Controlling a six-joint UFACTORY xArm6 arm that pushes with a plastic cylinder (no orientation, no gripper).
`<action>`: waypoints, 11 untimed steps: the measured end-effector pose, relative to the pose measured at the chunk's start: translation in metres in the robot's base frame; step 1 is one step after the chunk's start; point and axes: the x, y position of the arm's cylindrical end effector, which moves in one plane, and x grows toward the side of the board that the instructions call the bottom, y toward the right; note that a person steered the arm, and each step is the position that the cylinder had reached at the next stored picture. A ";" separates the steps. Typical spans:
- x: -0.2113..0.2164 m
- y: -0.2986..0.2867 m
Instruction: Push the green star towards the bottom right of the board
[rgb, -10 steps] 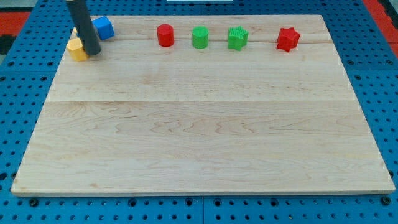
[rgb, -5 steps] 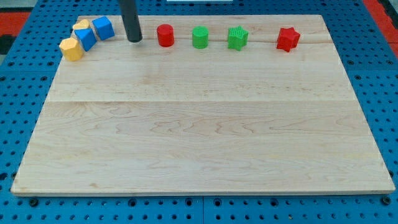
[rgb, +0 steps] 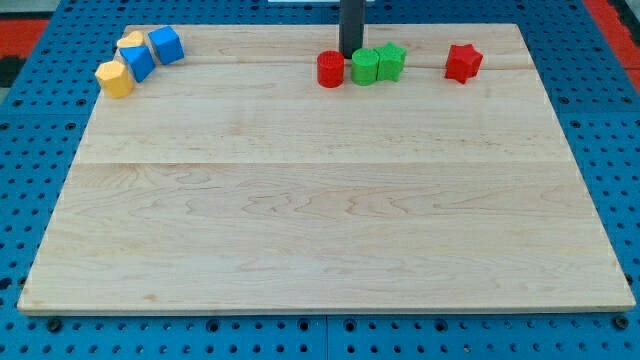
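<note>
The green star (rgb: 391, 61) sits near the view's top, right of centre, touching a green cylinder (rgb: 364, 66) on its left. A red cylinder (rgb: 330, 69) stands just left of the green cylinder. My tip (rgb: 351, 53) is at the top edge area, just above the gap between the red cylinder and the green cylinder, up and left of the green star. The rod rises out of the view's top.
A red star (rgb: 462, 62) lies right of the green star. At the top left are two blue blocks (rgb: 165, 45) (rgb: 137, 61) and two yellow blocks (rgb: 115, 78) (rgb: 130, 40). The wooden board (rgb: 320, 200) rests on a blue pegboard.
My tip swept right along the top from the yellow and blue blocks. The red cylinder, green cylinder and green star have shifted right and bunched together.
</note>
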 end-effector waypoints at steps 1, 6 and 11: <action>-0.006 0.000; 0.011 0.079; 0.059 -0.008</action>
